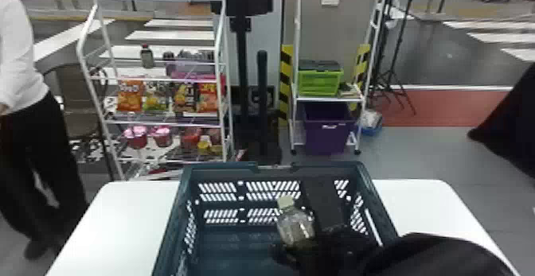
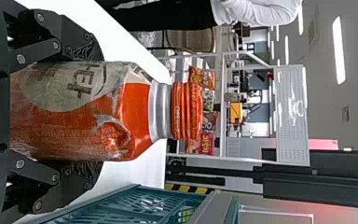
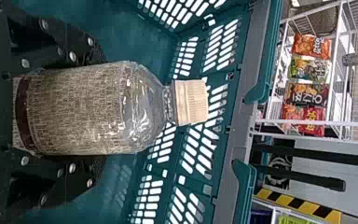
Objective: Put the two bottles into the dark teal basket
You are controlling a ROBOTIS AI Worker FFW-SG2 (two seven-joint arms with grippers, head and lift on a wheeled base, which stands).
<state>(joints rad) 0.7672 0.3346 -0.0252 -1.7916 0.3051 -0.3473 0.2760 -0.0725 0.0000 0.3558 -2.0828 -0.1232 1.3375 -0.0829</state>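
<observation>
Currently the white table [image 1: 119,223] lies below both jaws, with the dark teal basket [image 1: 219,168] around my right ones and just beside my left. My left gripper [image 2: 92,111] grips the orange-red bottle [image 2: 74,122] outside it; my right gripper [image 3: 92,111] clasps the clear plastic bottle [image 3: 74,109] inside. I'd call it partway: the clear one needs releasing, the orange-red one moving in and letting go. Large dark letters mark the label between my left jaws, dense small print the right one's; I'd vouch for no brand.
</observation>
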